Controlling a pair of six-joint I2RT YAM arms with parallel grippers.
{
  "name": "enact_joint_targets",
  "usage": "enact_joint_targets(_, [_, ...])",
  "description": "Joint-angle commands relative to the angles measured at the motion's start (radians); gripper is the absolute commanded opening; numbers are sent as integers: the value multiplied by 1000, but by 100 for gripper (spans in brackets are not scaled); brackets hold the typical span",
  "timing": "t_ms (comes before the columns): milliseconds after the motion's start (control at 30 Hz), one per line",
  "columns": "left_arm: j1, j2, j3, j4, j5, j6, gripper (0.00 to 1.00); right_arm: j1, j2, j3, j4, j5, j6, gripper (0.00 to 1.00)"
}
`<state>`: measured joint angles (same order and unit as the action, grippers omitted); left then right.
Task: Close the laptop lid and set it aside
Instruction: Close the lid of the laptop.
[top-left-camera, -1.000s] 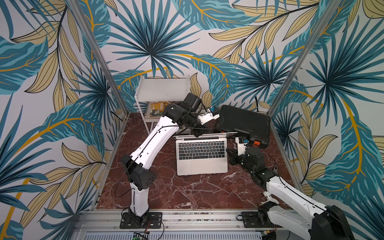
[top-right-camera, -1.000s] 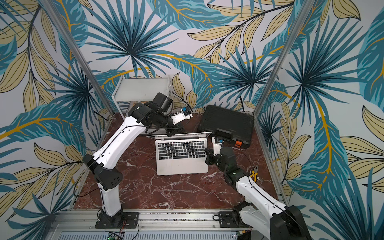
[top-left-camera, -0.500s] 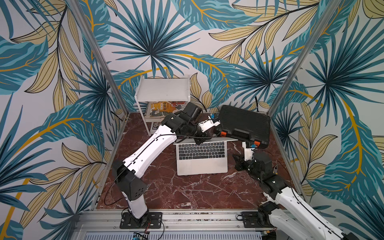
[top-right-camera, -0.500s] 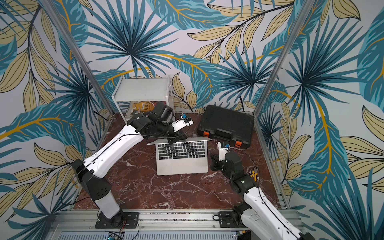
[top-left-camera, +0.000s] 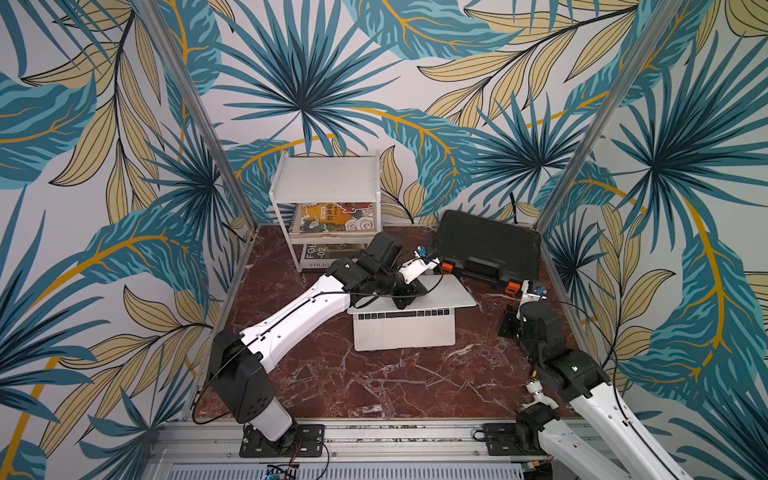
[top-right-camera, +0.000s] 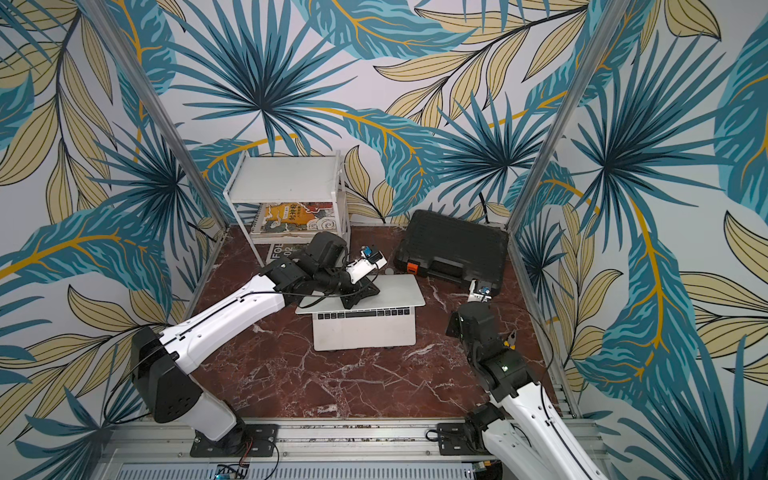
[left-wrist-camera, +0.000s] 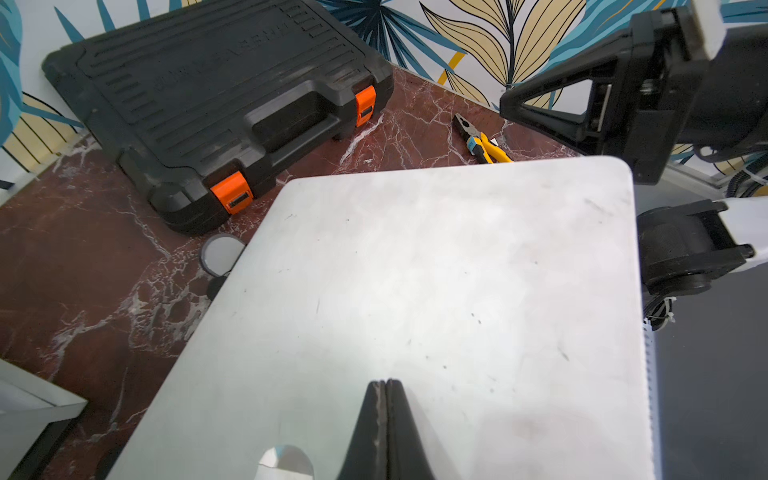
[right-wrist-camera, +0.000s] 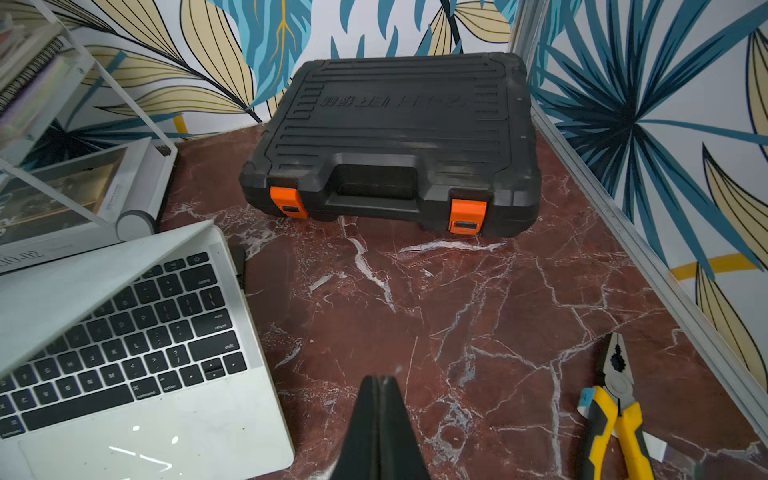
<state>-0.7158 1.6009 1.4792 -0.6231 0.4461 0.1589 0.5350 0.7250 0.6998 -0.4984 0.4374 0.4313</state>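
The silver laptop (top-left-camera: 401, 334) (top-right-camera: 365, 334) lies mid-table with its black keys (right-wrist-camera: 124, 328) partly showing. The laptop lid (top-left-camera: 446, 291) (top-right-camera: 395, 289) (left-wrist-camera: 436, 270) leans low over the keyboard, plain silver side up, not flat on the base. My left gripper (top-left-camera: 402, 304) (top-right-camera: 353, 301) (left-wrist-camera: 384, 382) is shut, its tips resting on the lid's outer shell beside the logo (left-wrist-camera: 284, 461). My right gripper (top-left-camera: 508, 326) (top-right-camera: 455, 325) (right-wrist-camera: 380, 379) is shut with nothing in it, over bare marble just right of the laptop.
A black case with orange latches (top-left-camera: 486, 245) (right-wrist-camera: 395, 137) lies behind the laptop at the right. A white shelf unit (top-left-camera: 328, 178) with books stands at the back left. Yellow-handled pliers (right-wrist-camera: 615, 407) (top-right-camera: 510, 338) lie by the right wall. A small grey disc (left-wrist-camera: 220, 253) sits behind the lid's hinge corner.
The lid has swung from nearly upright down to a low angle over the keys. My left gripper came forward and down with it. The right arm drew back to the right.
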Motion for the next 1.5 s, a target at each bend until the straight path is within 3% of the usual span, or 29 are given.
enact_joint_targets(0, [-14,-15,-56,95,1,-54,0,2,54,42,27,0,13,0])
enact_joint_targets(467, [-33,-26,-227,271,-65,-123,0,-22,193,183,57,-33,-15,0])
enact_joint_targets(733, [-34,-10,-288,334,-95,-150,0,-32,299,145,180,-239,14,0])
enact_joint_targets(967, [-34,-37,-416,517,-142,-198,0,-32,378,79,360,-413,36,0])
enact_joint_targets(1467, [-35,-34,-519,656,-173,-225,0,-31,506,-22,589,-560,31,0])
